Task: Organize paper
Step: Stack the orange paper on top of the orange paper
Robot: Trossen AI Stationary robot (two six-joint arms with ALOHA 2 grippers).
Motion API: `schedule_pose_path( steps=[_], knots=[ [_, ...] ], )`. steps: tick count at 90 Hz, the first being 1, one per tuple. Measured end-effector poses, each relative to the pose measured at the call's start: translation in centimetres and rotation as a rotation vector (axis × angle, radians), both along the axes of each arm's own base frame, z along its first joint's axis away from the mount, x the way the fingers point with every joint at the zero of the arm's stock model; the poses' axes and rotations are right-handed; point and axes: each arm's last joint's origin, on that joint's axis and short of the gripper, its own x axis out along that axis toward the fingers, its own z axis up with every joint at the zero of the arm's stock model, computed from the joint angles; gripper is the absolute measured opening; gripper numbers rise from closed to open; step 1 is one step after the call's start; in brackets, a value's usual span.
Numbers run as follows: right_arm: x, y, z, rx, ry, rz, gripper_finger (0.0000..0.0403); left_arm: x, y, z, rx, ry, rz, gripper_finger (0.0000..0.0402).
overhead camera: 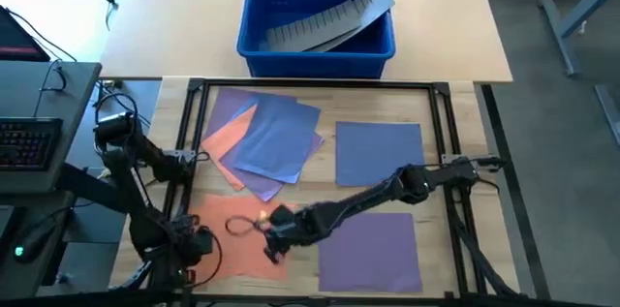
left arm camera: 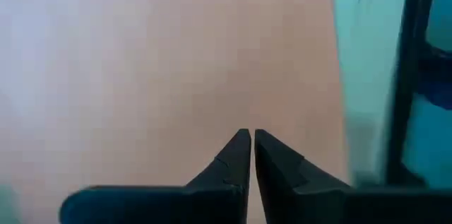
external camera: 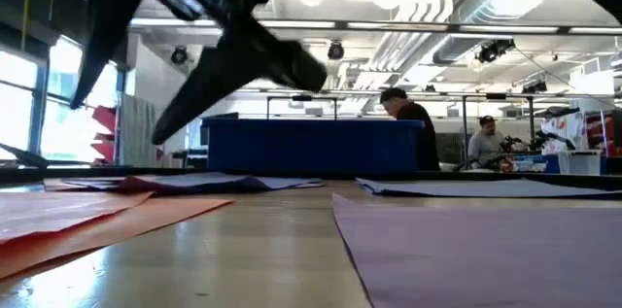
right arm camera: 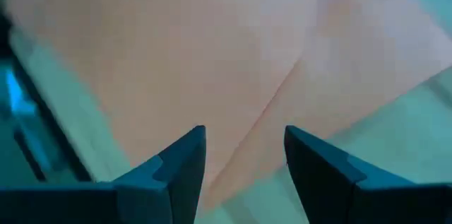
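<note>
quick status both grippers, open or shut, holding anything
Left gripper: shut, holding nothing, parked at the table's near left corner.
Right gripper: open, empty, over the orange paper.

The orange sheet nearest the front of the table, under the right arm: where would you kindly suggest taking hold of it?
Probably at its right edge, coming from above. The orange sheet lies flat on the table, so only an edge or corner offers a pinch. The right hand hovers open over orange paper already. The left hand, shut, waits at the front left corner.
</note>
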Motion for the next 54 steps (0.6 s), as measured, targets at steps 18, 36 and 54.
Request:
schedule_pose_path(
  steps=[18,36,54],
  knots=[
    [0.8,-1.5,0.1,0.095,0.005,-0.010,0.0179,2.6,2.7,0.1,0.120,-0.052,0.070,0.0000],
    [2.2,-6.4,0.1,0.086,0.001,-0.105,0.0179,3.5,6.1,-2.8,0.079,0.200,0.266,0.0000],
    [1.6,-9.3,-0.5,0.126,0.155,-0.178,0.0179,2.8,7.5,-4.9,0.098,0.257,0.232,0.0000]
  ],
)
